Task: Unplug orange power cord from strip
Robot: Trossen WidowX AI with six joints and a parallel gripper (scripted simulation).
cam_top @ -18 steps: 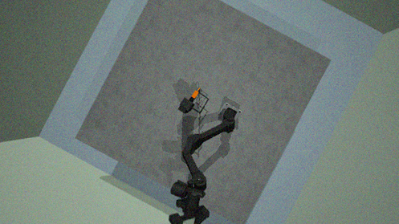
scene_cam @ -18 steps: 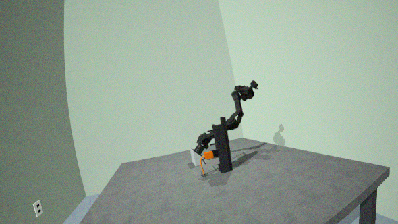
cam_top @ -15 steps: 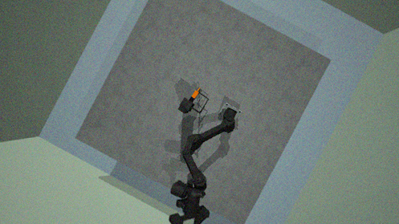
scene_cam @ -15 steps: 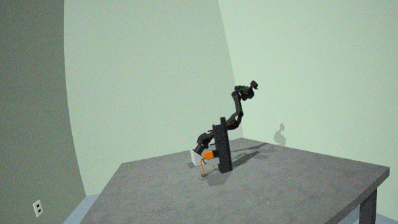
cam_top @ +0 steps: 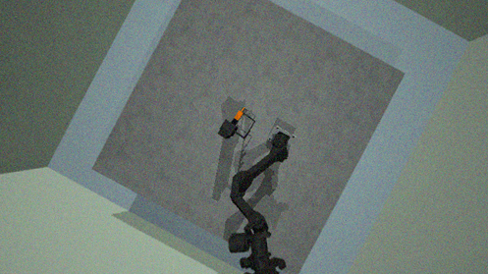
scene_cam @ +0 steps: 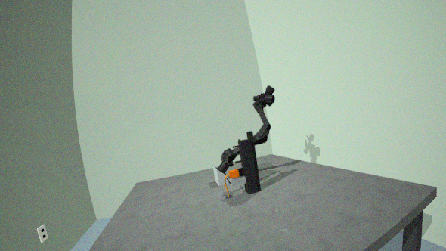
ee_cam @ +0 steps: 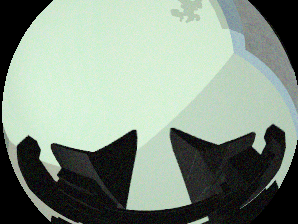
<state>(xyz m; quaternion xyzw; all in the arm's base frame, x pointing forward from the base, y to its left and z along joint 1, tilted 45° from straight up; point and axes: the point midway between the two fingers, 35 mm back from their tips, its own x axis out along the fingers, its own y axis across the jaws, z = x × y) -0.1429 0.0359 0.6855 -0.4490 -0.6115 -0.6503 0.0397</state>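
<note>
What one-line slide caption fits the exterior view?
Orange plug seated in the upright black power strip on the grey table; gripper empty well away from it.

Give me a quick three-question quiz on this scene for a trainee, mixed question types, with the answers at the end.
1. True or false: the orange plug sits against the side of the power strip.
2. What is between the fingers of the end effector? A the plug, B the cord, C nothing.
3. Fill in: the power strip stands ____ on the table.
Key: 1 true; 2 C; 3 upright.
</note>
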